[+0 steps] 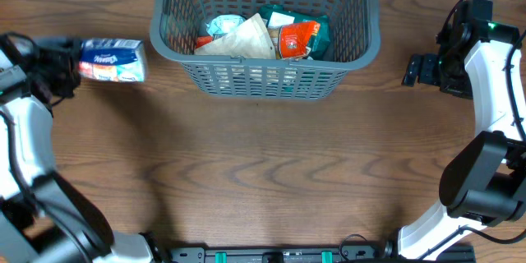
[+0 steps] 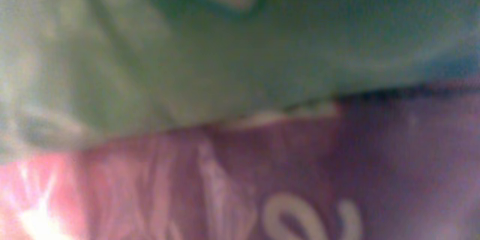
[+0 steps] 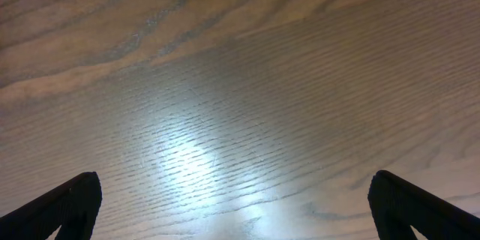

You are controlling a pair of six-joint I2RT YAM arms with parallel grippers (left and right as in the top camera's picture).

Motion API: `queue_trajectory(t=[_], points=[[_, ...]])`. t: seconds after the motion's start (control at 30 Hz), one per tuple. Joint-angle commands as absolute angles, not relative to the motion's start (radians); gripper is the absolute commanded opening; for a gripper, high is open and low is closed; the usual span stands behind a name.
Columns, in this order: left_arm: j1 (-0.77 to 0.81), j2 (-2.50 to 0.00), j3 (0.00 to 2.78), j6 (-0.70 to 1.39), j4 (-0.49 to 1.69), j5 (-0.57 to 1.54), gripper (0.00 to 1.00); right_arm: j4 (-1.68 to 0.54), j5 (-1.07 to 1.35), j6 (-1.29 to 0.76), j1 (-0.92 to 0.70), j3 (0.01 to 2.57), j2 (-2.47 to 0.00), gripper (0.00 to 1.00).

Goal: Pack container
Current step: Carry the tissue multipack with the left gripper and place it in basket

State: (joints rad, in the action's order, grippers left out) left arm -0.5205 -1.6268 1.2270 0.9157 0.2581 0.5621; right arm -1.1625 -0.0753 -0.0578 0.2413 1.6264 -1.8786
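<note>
The dark grey slotted container (image 1: pixel 263 78) stands at the back middle of the table and holds several packets (image 1: pixel 271 37). My left gripper (image 1: pixel 76 64) at the far left is shut on a blue, white and red packet (image 1: pixel 115 60), held to the left of the container. The left wrist view is filled by this packet's blurred wrapper (image 2: pixel 240 120), close to the lens. My right gripper (image 1: pixel 415 70) is open and empty over bare table to the right of the container; its two black fingertips (image 3: pixel 232 202) show wide apart.
The wooden table (image 1: pixel 263 173) stretches in front of the container. The black arm bases sit along the front edge (image 1: pixel 271 255).
</note>
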Motion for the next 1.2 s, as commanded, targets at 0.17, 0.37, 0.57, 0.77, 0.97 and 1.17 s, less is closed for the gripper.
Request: queue_trajectory(t=[0.17, 0.37, 0.57, 0.77, 0.97, 1.17], points=[[-0.338, -1.443, 1.514, 0.393, 0.262, 0.594, 0.06, -1.151, -0.071, -0.043, 0.241, 1.622, -1.884, 0.99], [-0.179, -1.459, 1.758, 0.08, 0.42, 0.442, 0.06, -1.152, -0.071, -0.043, 0.241, 1.622, -1.884, 0.99], [-0.061, -1.465, 1.791, -0.165, 0.43, 0.31, 0.06, -1.152, -0.071, -0.043, 0.241, 1.622, -1.884, 0.99], [-0.056, -1.465, 1.791, -0.165, 0.448, 0.281, 0.06, -1.156, -0.071, -0.019, 0.241, 1.622, -1.884, 0.99], [-0.056, -1.465, 1.791, -0.189, 0.46, 0.219, 0.06, -1.155, -0.071, -0.004, 0.241, 1.622, -1.884, 0.99], [-0.056, -1.47, 1.791, -0.346, 0.485, 0.205, 0.06, -1.155, -0.072, 0.002, 0.241, 1.622, -1.884, 0.99]])
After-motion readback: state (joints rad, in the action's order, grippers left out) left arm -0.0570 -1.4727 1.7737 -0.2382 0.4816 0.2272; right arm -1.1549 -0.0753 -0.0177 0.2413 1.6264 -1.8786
